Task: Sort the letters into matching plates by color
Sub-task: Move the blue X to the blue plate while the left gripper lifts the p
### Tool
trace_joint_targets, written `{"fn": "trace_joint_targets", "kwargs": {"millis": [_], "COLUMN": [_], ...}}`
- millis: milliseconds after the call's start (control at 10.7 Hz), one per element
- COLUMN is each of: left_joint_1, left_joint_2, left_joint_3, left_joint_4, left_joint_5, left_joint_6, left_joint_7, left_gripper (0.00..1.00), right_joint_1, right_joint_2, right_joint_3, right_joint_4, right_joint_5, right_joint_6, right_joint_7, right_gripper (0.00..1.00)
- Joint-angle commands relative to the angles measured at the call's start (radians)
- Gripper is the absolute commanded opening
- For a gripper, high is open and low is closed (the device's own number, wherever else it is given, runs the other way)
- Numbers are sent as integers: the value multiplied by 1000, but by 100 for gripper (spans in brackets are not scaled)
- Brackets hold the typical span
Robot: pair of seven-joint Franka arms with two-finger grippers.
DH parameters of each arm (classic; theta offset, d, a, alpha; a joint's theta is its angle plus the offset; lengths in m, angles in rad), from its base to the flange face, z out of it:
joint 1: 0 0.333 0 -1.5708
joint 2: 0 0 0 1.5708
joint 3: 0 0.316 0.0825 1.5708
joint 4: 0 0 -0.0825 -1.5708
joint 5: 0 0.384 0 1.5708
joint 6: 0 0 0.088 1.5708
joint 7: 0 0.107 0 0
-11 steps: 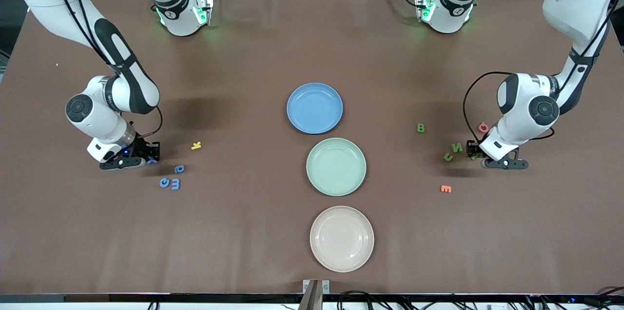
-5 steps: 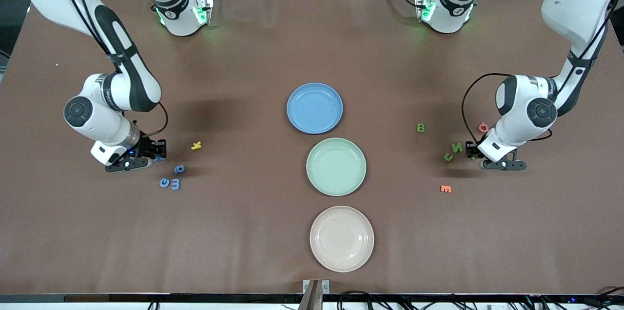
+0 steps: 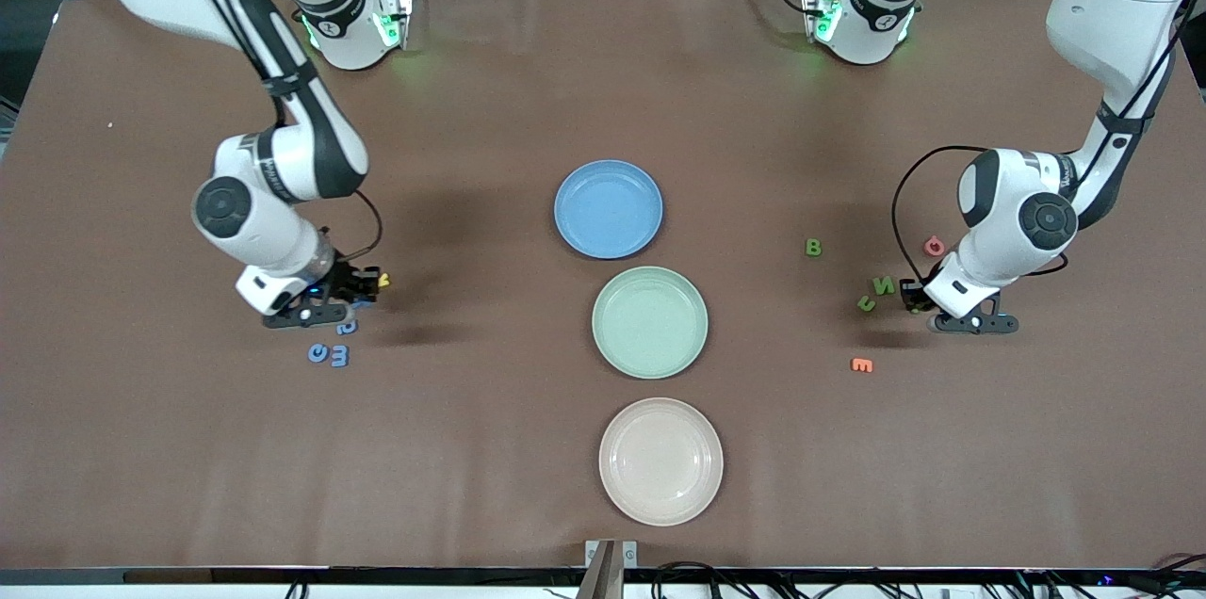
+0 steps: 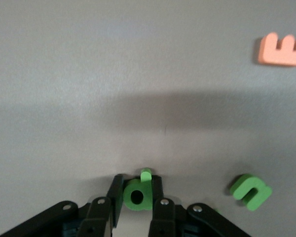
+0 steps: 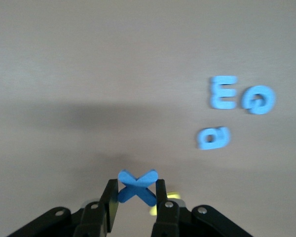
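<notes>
My left gripper [image 3: 911, 295] [image 4: 137, 180] is low over the table at the left arm's end, shut on a green letter [image 4: 144, 205] with a round hole. Two green letters [image 3: 884, 284] [image 3: 865, 303] lie beside it; a green B [image 3: 813, 248] lies toward the plates. My right gripper [image 3: 364, 287] [image 5: 136, 183] is shut on a blue X [image 5: 137, 190], over a yellow letter [image 3: 382, 280]. Three blue letters [image 3: 347, 328] [image 3: 318, 352] [image 3: 339, 355] lie nearer the front camera. The blue plate [image 3: 608, 208] and green plate [image 3: 650, 322] sit mid-table with nothing in them.
A cream-pink plate [image 3: 660, 461] lies nearest the front camera, in line with the other two. An orange E [image 3: 861, 364] and a pink letter [image 3: 934, 246] lie by the left gripper. Both arm bases [image 3: 353, 20] [image 3: 862, 15] stand at the table's back edge.
The right gripper has carried the blue X toward the plates, from beside the blue letters to over the yellow letter. The left gripper's fingers have closed on the green letter.
</notes>
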Motion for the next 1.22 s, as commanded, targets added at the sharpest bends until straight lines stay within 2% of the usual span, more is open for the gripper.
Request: {"fn": "trace_joint_targets", "kwargs": {"millis": [0, 187, 280, 654, 841, 1028, 1122], "left_joint_1": [-36, -37, -37, -52, -150, -265, -317], "left_joint_2": [-14, -64, -78, -74, -69, -23, 1], "left_joint_3": [-3, -31, -66, -193, -196, -193, -189], "left_joint_4": [40, 48, 51, 117, 149, 215, 244], "left_joint_5": [38, 41, 38, 42, 41, 38, 38], "left_joint_6": [-6, -16, -23, -35, -82, -142, -145], "left_joint_7": [-63, -58, -66, -55, -55, -75, -118], "left_gripper": [0, 0, 0, 0, 0, 0, 0], "right_joint_1": [137, 232, 275, 455, 522, 549, 570], "right_joint_2": [-11, -1, 7, 30, 65, 119, 134], "right_joint_3": [-2, 1, 4, 5, 11, 59, 60], "right_joint_4": [20, 82, 119, 201, 250, 296, 302], "right_joint_5": [6, 4, 4, 6, 6, 3, 1], "right_joint_6": [-21, -88, -119, -165, -165, -164, -164], "right_joint_7": [147, 234, 280, 389, 424, 463, 472], "right_gripper": [22, 22, 22, 22, 22, 22, 24]}}
